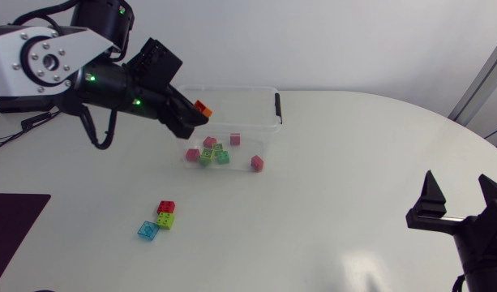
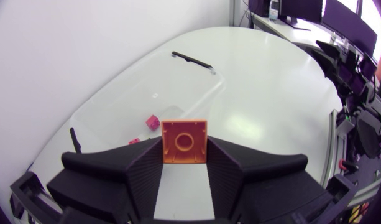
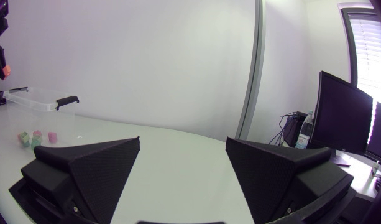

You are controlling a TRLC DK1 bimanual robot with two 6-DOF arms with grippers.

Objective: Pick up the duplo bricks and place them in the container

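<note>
My left gripper point(image 1: 198, 113) hangs over the left end of a clear plastic container point(image 1: 268, 91) and is shut on an orange brick point(image 1: 203, 106). In the left wrist view, the orange brick point(image 2: 184, 141) sits clamped between both fingers, stud hollow facing the camera, with the container point(image 2: 191, 60) below. Several pink and green bricks point(image 1: 212, 152) lie inside the container. A red brick point(image 1: 166, 208), a lime brick point(image 1: 165, 220) and a light blue brick point(image 1: 147, 230) lie on the table in front of it. My right gripper point(image 1: 461, 195) stands open and empty at the front right.
A dark mat point(image 1: 13, 231) lies at the table's front left corner. A pink brick point(image 1: 257, 163) sits by the container's near right corner; I cannot tell whether it is inside. The container has black handles point(image 1: 277, 108).
</note>
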